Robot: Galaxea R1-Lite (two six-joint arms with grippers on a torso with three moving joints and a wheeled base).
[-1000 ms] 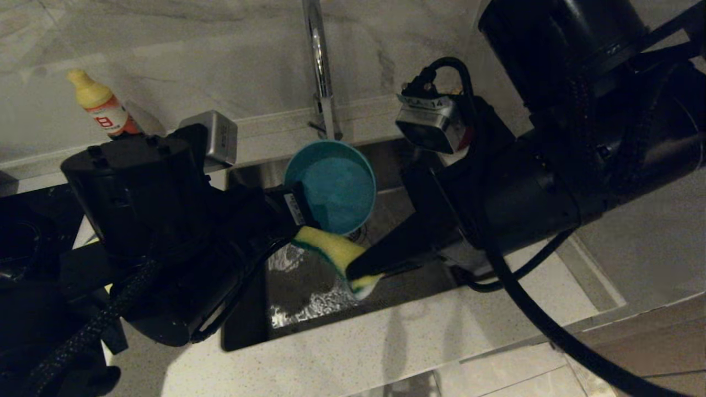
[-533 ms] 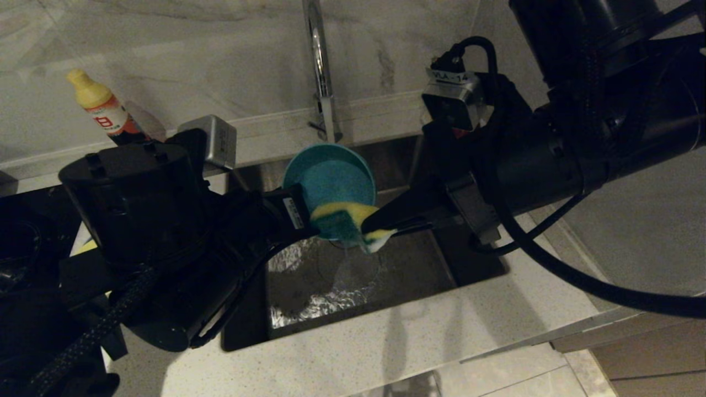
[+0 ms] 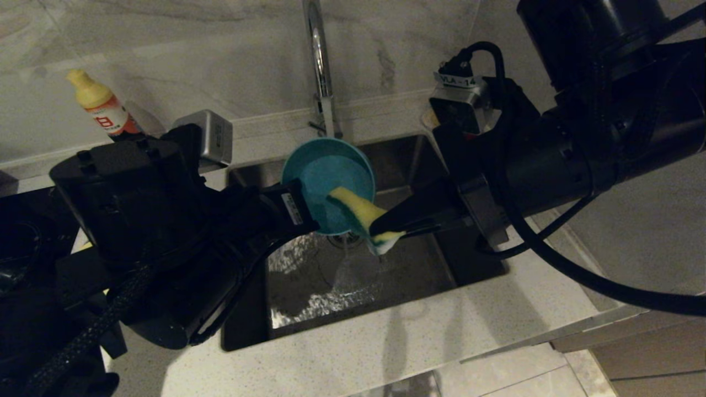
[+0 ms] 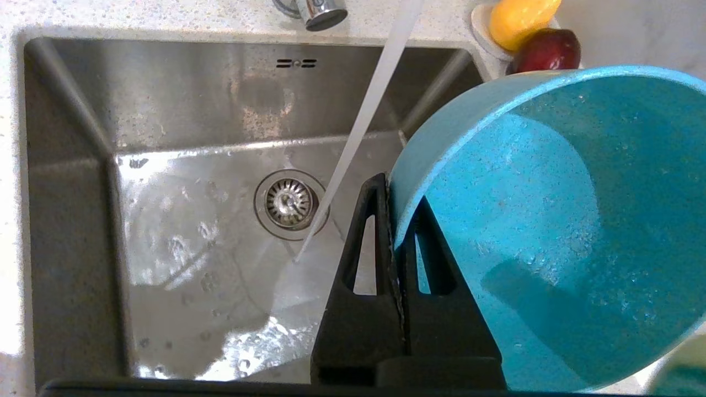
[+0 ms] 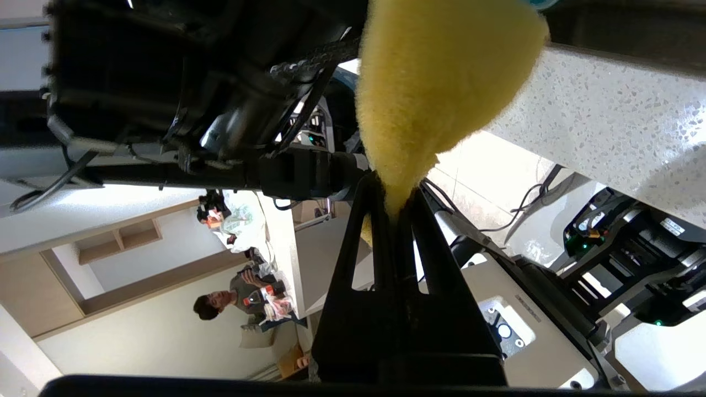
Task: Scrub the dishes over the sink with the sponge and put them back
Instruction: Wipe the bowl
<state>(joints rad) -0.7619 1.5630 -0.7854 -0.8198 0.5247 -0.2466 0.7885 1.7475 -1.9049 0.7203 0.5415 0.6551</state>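
A teal-blue bowl (image 3: 325,176) hangs tilted over the sink (image 3: 419,264), its mouth facing me. My left gripper (image 3: 307,214) is shut on its rim, one finger inside and one outside, as the left wrist view shows at the bowl (image 4: 551,220) and gripper (image 4: 394,190). My right gripper (image 3: 381,227) is shut on the yellow sponge (image 3: 357,212), whose free end with the green face lies across the lower right of the bowl's mouth. The right wrist view has the squashed sponge (image 5: 436,82) pinched in the gripper (image 5: 394,193). The other dishes are out of view.
Water runs from the chrome tap (image 3: 319,60) past the bowl to near the drain strainer (image 4: 289,201). A yellow-capped bottle (image 3: 102,107) stands on the back counter at the left. A small dish holds a pear (image 4: 518,16) and a red fruit (image 4: 549,49) behind the sink.
My right gripper has carried the sponge across from beside the bowl to its mouth, and the sponge has turned. The left gripper has kept its hold and held the bowl in place.
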